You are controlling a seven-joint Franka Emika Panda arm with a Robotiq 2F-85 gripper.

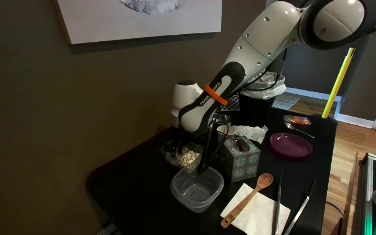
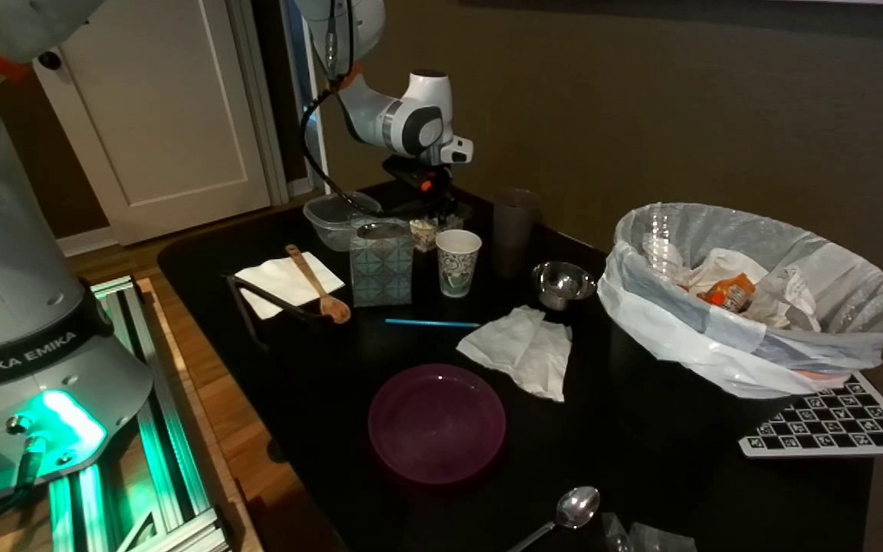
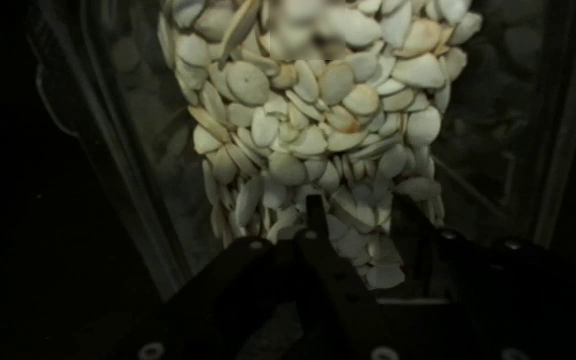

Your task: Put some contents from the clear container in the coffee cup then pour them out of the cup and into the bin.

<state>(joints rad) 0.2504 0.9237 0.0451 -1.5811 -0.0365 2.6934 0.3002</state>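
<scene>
The end effector [image 3: 359, 202], partly spread, is at the pale seeds [image 3: 313, 125] in the clear container [image 3: 135, 200]; gathering seems underway; filling the paper coffee cup [image 2: 457, 264] and emptying it into the lined bin [image 2: 683, 341] apparently remain.

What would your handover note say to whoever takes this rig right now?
Gripper: open, jaws apart, pumpkin seeds showing between them; whether it touches any is unclear.
Clear container: holds the seeds, next to the larger clear tub.
Patterned paper cup, apparently the coffee cup: upright beside the tissue box; its inside bottom is hidden.
Lined bin: rubbish inside, no seeds showing.
Done: gripper positioned at the seeds; no transfer visible.
Left: grasp some seeds, drop them in the cup, then pour the cup into the bin.
</scene>
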